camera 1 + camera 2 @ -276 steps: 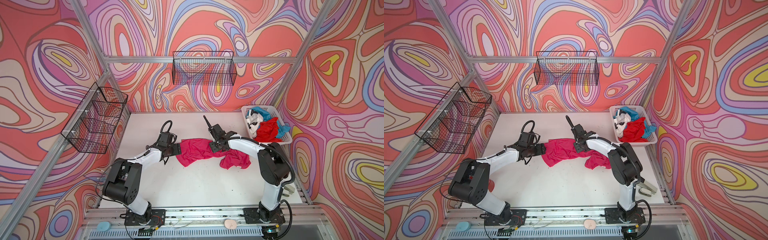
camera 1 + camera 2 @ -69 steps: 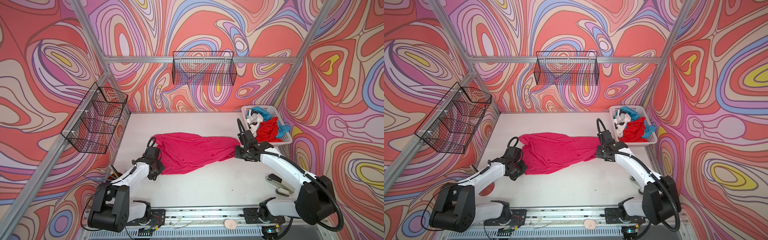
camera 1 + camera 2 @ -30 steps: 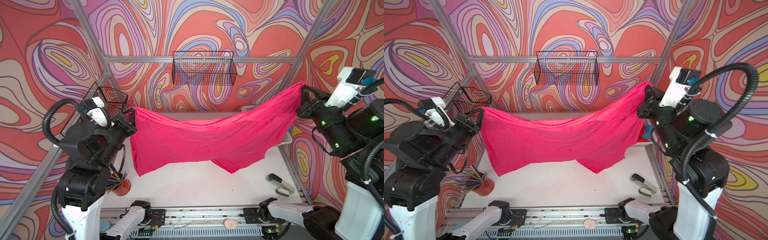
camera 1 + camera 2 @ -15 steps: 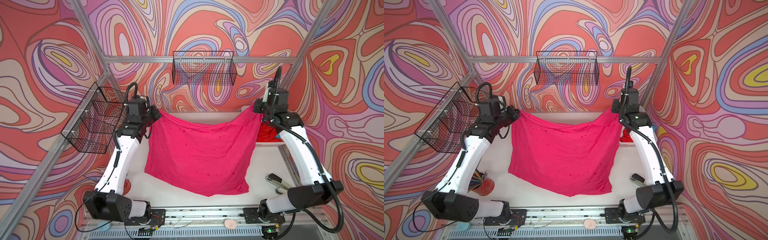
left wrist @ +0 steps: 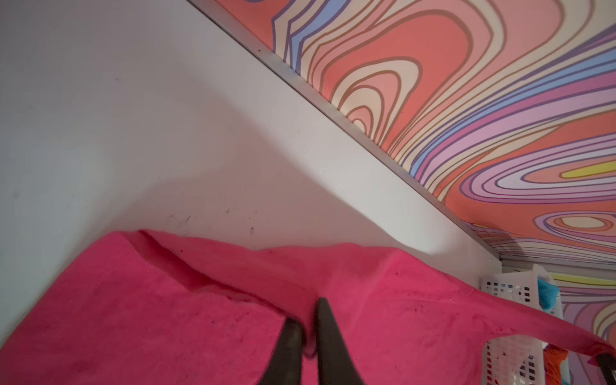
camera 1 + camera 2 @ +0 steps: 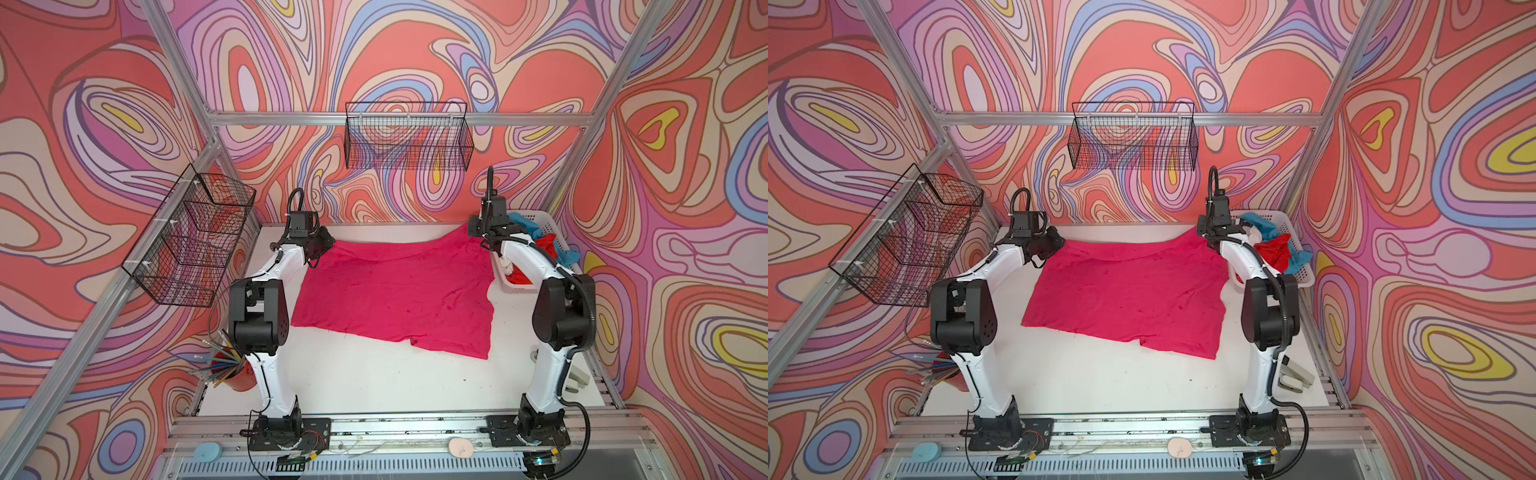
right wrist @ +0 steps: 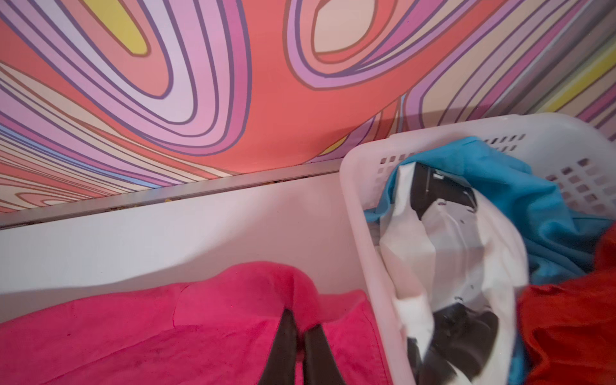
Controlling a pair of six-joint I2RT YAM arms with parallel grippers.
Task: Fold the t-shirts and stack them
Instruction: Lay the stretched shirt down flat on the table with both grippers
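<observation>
A large magenta-pink t-shirt is spread out with its near part on the white table. My left gripper is raised at its far left corner, jaws a narrow slit apart with pink cloth between them. At the far right corner my right gripper pinches a raised fold of the same shirt, right beside the white slotted basket. Teal-blue, white-and-black and red t-shirts are bundled in that basket.
The basket stands in the far right corner against the wall. Black wire baskets hang on the back wall and the left wall. A red cup of pencils stands front left, a grey stapler-like object front right.
Both arms came down from holding the pink shirt stretched high in the air. Only its near part now lies on the table with the grippers still raised at its far corners.
</observation>
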